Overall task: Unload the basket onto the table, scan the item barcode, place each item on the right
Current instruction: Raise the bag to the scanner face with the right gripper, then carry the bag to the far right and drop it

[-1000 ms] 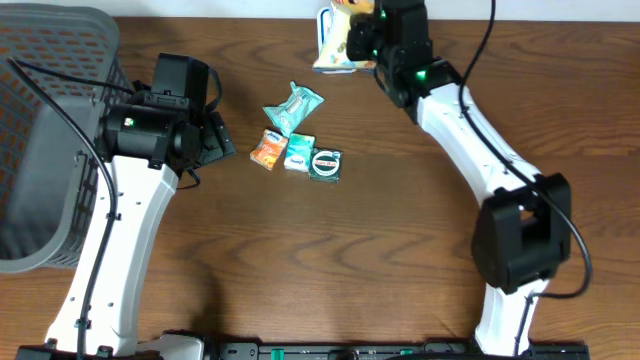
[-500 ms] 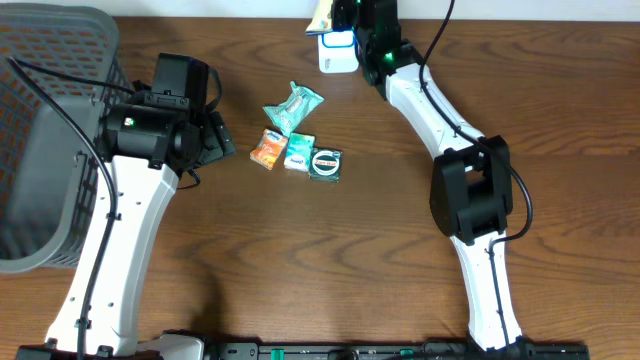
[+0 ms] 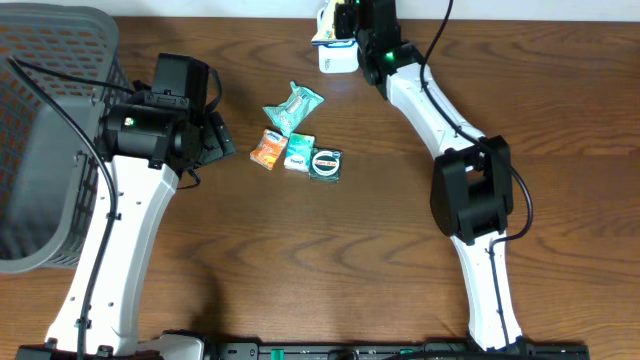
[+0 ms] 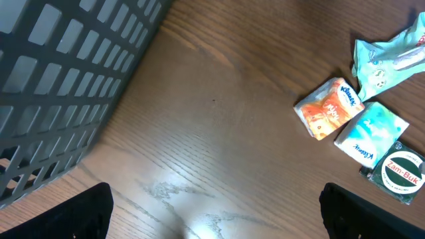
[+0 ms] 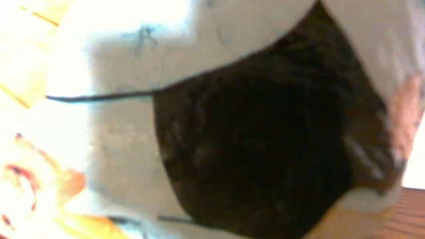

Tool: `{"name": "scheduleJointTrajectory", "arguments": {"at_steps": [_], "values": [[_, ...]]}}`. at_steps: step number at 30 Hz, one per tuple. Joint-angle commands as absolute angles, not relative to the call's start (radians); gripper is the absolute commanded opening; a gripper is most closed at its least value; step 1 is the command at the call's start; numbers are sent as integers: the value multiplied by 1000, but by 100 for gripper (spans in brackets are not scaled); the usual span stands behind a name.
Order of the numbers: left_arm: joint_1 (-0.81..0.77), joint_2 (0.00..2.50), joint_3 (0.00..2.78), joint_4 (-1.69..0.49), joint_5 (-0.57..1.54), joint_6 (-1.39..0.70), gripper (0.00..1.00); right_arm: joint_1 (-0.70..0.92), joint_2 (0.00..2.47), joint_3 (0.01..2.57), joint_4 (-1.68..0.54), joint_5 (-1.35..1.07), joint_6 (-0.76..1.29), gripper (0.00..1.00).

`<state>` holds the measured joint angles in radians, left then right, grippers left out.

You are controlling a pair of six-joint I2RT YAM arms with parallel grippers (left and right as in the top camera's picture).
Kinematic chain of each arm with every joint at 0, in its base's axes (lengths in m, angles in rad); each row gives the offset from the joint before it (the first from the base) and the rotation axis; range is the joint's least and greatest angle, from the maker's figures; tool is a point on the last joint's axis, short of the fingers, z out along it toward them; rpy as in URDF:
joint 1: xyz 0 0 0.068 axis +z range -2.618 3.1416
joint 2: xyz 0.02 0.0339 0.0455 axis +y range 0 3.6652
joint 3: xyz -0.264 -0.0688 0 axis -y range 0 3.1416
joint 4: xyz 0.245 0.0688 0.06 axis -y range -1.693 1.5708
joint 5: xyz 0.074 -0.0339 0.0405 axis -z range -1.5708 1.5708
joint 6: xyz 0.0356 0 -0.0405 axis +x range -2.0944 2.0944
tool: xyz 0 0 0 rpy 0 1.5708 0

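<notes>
At the frame's top centre, the right gripper (image 3: 352,24) pinches a white-and-yellow snack packet (image 3: 325,20) with a dark patch. The left gripper (image 4: 214,216) gapes wide, empty.

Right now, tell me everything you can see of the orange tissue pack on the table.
The orange tissue pack is a small soft pocket pack in glossy plastic wrap, orange and white, with Kleenex printed in blue. It looks unopened. It lies flat on the wooden table, turned at a slant, one edge against a teal tissue pack. A mint-green pouch lies just beyond; contact is unclear. No claw touches it.
</notes>
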<state>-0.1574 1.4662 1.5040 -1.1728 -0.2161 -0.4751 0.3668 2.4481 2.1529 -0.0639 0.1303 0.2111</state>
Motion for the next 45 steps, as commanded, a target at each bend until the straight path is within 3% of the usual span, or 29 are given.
{"name": "scheduleJointTrajectory", "arguments": {"at_steps": [1,7,12,16,17,19,22,26,29,33,35,37,41,45], "values": [[-154,1470,1503,-1177,-229,-484,97,288,2408,2186,-104,144,320,1],[-154,1470,1503,-1177,-229,-484,98,119,2302,2186,-342,155,292,1],[-154,1470,1503,-1177,-229,-484,98,-100,2250,2186,-661,155,97,1],[-154,1470,1503,-1177,-229,-484,98,-213,2265,2176,-793,156,-47,2],[-154,1470,1503,-1177,-229,-484,98,-245,2274,2175,-817,160,-62,22],[-154,1470,1503,-1177,-229,-484,98,-299,2278,2172,-857,152,-43,99],[-154,1470,1503,-1177,-229,-484,98,-346,2278,2170,-892,144,31,99],[-154,1470,1503,-1177,-229,-484,98,-355,2278,2170,-946,-38,33,98],[-154,1470,1503,-1177,-229,-484,98,-346,2278,2170,-967,-97,33,86],[-154,1470,1503,-1177,-229,-484,98,-327,2278,2170,-984,-108,46,57],[-154,1470,1503,-1177,-229,-484,98,-317,2278,2170,-1002,-129,85,51],[-154,1470,1503,-1177,-229,-484,98,-300,2278,2170,-1024,-243,105,53],[-154,1470,1503,-1177,-229,-484,98,-258,2278,2166,-1111,-501,104,69],[-154,1470,1503,-1177,-229,-484,98,-162,2278,2131,-1183,-595,104,72]]}}
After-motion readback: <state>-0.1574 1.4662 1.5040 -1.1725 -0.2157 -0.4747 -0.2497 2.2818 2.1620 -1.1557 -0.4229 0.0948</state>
